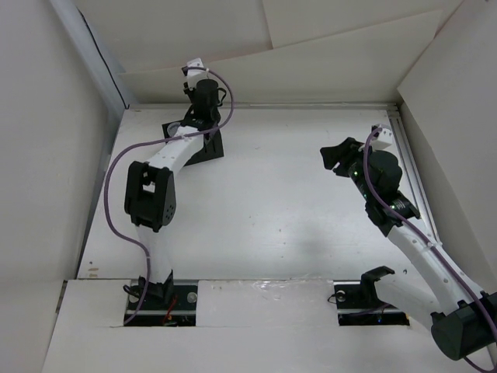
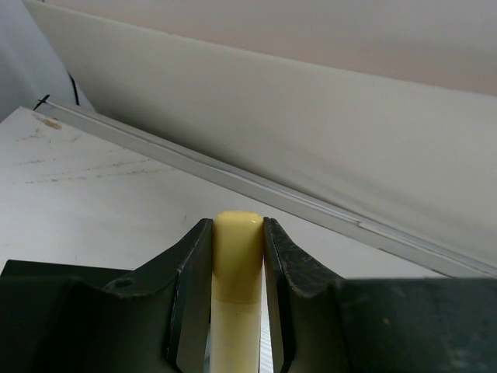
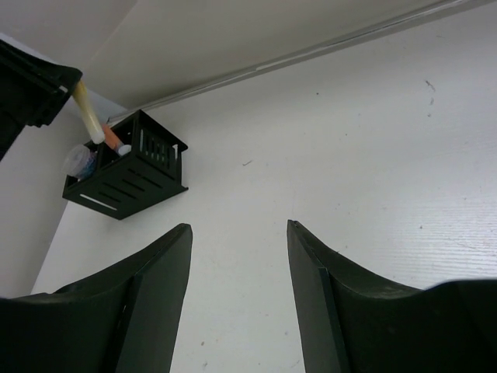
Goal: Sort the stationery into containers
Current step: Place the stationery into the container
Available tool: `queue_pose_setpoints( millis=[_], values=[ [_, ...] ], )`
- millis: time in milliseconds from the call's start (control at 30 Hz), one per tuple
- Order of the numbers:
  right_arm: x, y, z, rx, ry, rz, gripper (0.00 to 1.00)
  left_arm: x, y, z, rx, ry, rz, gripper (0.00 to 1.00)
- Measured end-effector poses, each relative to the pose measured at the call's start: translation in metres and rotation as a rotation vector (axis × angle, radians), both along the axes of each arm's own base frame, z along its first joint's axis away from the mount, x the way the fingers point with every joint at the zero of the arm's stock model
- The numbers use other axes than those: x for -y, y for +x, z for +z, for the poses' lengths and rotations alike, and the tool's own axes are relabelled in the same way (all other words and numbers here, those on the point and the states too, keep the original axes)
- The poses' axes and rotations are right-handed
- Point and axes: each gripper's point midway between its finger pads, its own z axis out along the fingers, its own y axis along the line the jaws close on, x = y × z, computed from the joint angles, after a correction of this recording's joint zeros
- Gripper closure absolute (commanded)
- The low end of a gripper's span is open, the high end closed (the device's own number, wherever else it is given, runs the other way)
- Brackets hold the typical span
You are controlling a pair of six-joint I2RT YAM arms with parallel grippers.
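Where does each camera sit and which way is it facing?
Top external: overhead at the near edge, looking down on the table; left arm, right arm show.
Left wrist: on the left arm, facing a white wall past the left gripper, shut on the yellow marker.
Right wrist: on the right arm, facing the black organizer past the open right gripper.
Shared: yellow marker, in both wrist views.

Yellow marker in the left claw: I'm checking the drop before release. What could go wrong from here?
The yellow marker hangs tilted from the left claw over the black organizer; released so, it may strike the rim and fall outside. The organizer already holds an orange marker and a clear piece near that spot, which could block it.
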Motion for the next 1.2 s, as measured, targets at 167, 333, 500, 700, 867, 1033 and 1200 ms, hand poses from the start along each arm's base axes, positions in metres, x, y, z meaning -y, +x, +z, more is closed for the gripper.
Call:
queue_pose_setpoints(
  millis=[167, 333, 500, 700, 867, 1033, 1200],
  values=[
    [0.0, 0.0, 0.0, 0.001, -0.002, 0.003, 0.42, -0.005, 0.017, -0.036, -0.069, 0.061, 0.038, 0.8],
    [-0.001, 0.0, 0.0, 0.002, -0.005, 0.005, 0.42, -0.019, 0.02, -0.055, -0.118, 0.125, 0.076, 0.8],
    [-0.001, 0.0, 0.001, 0.006, -0.005, 0.005, 0.42, -0.027, 0.023, -0.045, -0.105, 0.16, 0.108, 0.8],
    [-0.001, 0.0, 0.001, 0.008, -0.004, 0.006, 0.42, -0.029, 0.028, -0.045, -0.091, 0.176, 0.122, 0.79],
    [-0.001, 0.0, 0.001, 0.007, -0.004, 0.006, 0.42, -0.032, 0.025, -0.058, -0.112, 0.192, 0.136, 0.76],
    [-0.001, 0.0, 0.001, 0.007, -0.004, 0.005, 0.42, -0.035, 0.02, -0.076, -0.137, 0.205, 0.142, 0.66],
    [-0.001, 0.0, 0.001, 0.008, -0.004, 0.005, 0.42, -0.033, 0.016, -0.082, -0.144, 0.211, 0.149, 0.55]
  ],
)
